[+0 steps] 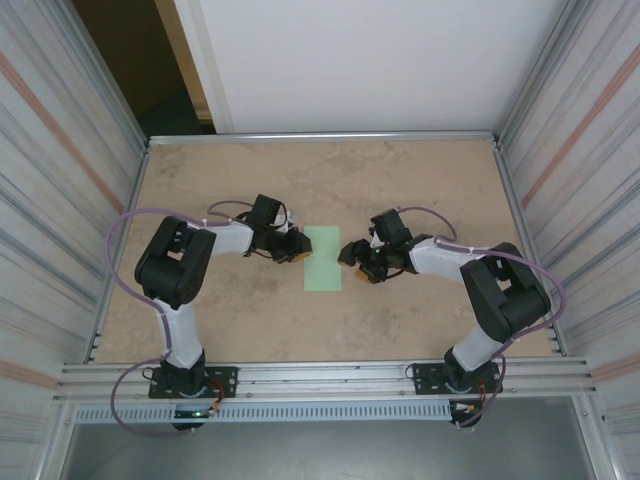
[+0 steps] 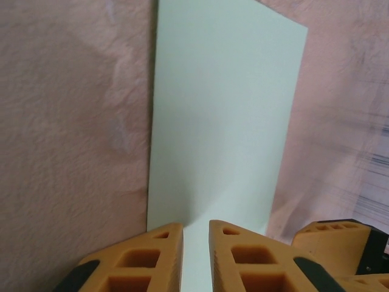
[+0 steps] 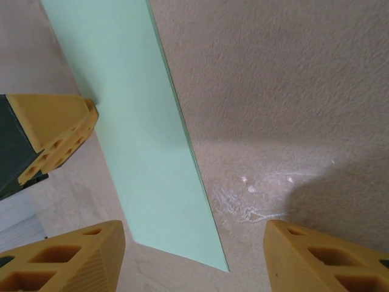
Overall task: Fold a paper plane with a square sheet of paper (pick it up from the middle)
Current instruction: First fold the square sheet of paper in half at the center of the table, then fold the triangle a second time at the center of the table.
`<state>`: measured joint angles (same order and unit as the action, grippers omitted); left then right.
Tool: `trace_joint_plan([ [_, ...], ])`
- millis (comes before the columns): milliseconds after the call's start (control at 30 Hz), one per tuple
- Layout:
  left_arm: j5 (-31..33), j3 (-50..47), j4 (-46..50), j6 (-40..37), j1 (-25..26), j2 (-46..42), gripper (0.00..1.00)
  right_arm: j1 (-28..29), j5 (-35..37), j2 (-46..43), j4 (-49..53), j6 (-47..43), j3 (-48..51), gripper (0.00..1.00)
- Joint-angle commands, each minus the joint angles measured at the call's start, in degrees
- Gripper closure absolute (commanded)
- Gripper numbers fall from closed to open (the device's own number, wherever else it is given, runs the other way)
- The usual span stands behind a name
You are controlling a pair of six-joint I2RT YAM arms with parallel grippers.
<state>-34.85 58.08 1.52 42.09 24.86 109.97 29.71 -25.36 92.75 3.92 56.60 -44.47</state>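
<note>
While both arms are reaching inward, elbows raised and wrists low, the left gripper (image 2: pixel 196 226) is holding its fingers nearly together over the green sheet of paper (image 1: pixel 322 258) lying flat directly ahead. The right gripper (image 3: pixel 194 230) is hovering spread, the sheet's long edge running between its fingers.

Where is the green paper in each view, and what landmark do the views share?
Top external: the paper mid-table, between left gripper and right gripper.
Left wrist: the paper centre, bottom to top edge.
Right wrist: the paper, top left to bottom centre.
Shared landmark: the tan table beneath it.
</note>
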Motion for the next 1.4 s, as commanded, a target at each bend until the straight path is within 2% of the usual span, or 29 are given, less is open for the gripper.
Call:
trace_joint_plan([
  [0, 3.30, 0.98, 5.28, -1.52, 0.05, 0.73, 0.81, 0.95, -1.15, -0.03, -0.50, 1.23, 1.01, 0.41],
  [133, 6.41, 0.05, 7.21, 0.33, 0.10, 1.03, 0.81, 2.34, -3.34, -0.03, -1.09, 2.03, 1.38, 0.43],
  [300, 6.35, -0.68, 6.68, 1.66, 0.08, 1.86, 0.81, 4.16, -4.25, 0.45, -2.05, 3.96, 2.35, 0.43],
  [567, 5.48, -0.53, 6.35, 1.97, -0.03, 2.53, 0.81, 5.20, -6.83, 0.50, -0.96, 3.01, 3.01, 0.53],
  [967, 5.13, -0.96, 5.64, 2.11, -0.14, 2.64, 0.82, 6.32, -5.87, 2.70, -1.36, 1.85, 1.98, 0.57],
  [1367, 4.55, -1.22, 5.15, 2.37, -0.13, 2.53, 0.82, 5.33, -3.23, 0.71, -5.37, 3.05, 3.06, 0.64],
])
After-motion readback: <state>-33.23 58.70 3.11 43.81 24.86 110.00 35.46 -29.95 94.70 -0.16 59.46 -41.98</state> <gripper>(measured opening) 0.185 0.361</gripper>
